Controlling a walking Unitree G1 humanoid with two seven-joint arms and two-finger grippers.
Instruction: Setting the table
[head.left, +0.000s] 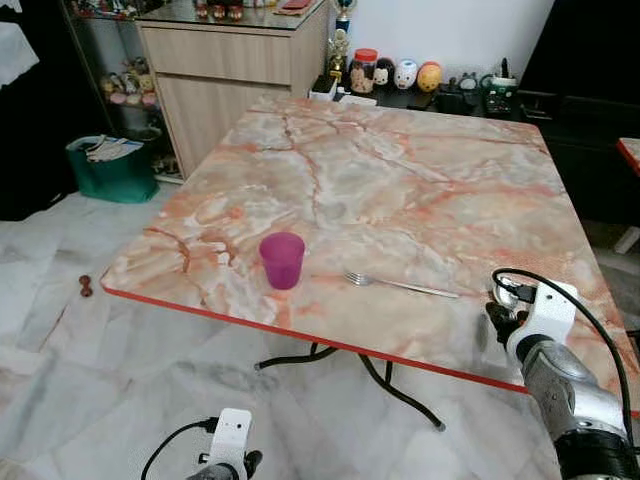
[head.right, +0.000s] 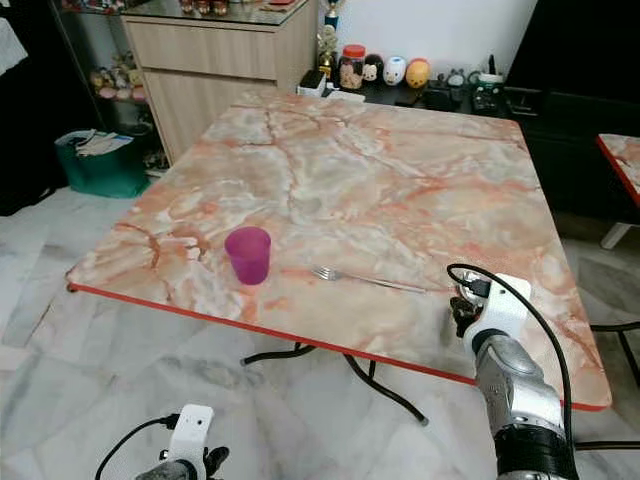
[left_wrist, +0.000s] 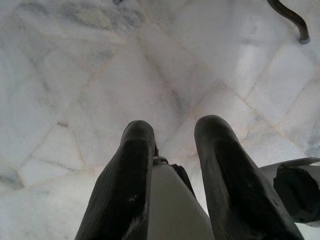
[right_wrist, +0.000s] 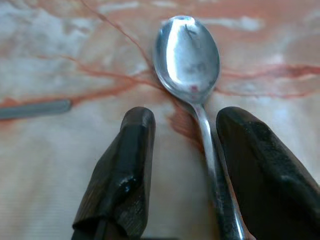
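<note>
Purple cup (head.left: 282, 259) upright on marble counter (head.left: 400, 180), fork (head.left: 400, 285) just beside, right end effector (head.left: 503, 312) near fork's handle.

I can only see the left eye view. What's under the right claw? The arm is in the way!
Observer: A silver spoon lies on the table, between the right claw's fingers.
Operator: Did it grab it?
Observer: No. The fingers are apart, and the spoon's handle lies close beside one finger.
Operator: What about the other arm?
Observer: The left claw is open with nothing in it, pointing at the floor.
</note>
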